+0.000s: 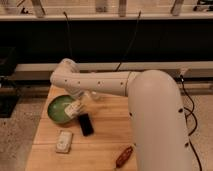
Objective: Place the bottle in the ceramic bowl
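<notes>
**Transport step: bottle at bowl rim, release pending**

Nearest on the worktop (107, 132), a reddish-brown elongated item (124, 156) is noted at the front edge, well apart from the task's things. A white flat item (64, 141) lies to the left of it, and a dark flat item (85, 124) lies just behind that, near the bowl's right side.

Next back, the bottle (74, 108) is seen tilted and raised off the worktop, over the right rim of the ceramic bowl (56, 107). It is carried at the end effector (80, 102), which is judged to be pinched on the bottle, as the bottle is not resting on the wood. The bowl's interior is seen holding nothing.

Behind, the white arm (100, 82) is stretched leftward across the worktop's far edge.

Step in hand: carrying to the bowl is judged nearly complete; placing is not yet done.

Next move, as judged: a short shift left toward the bowl's centre, a small descent, then release. The rim is to be cleared, so that the bottle is not tipped out toward the dark flat item.
</notes>
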### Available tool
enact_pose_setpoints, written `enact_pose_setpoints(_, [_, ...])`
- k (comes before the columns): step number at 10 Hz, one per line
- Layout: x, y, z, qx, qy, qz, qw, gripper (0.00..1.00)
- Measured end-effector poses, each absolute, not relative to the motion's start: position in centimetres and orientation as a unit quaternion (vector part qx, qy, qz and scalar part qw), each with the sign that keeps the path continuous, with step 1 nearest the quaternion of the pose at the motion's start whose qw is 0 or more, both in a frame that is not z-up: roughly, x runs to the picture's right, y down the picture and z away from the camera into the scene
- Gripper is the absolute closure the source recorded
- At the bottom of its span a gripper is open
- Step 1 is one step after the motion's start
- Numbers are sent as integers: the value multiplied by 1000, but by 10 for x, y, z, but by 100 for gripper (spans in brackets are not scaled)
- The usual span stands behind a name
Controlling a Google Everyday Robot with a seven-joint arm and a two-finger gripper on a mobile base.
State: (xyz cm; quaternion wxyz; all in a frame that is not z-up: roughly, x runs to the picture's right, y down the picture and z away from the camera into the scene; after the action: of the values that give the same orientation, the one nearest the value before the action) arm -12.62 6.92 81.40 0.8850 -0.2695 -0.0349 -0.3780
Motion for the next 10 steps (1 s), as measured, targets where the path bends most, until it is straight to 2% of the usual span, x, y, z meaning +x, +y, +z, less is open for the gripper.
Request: enact_pose_setpoints(10, [-151,70,818,-259,-39,-399,879,100])
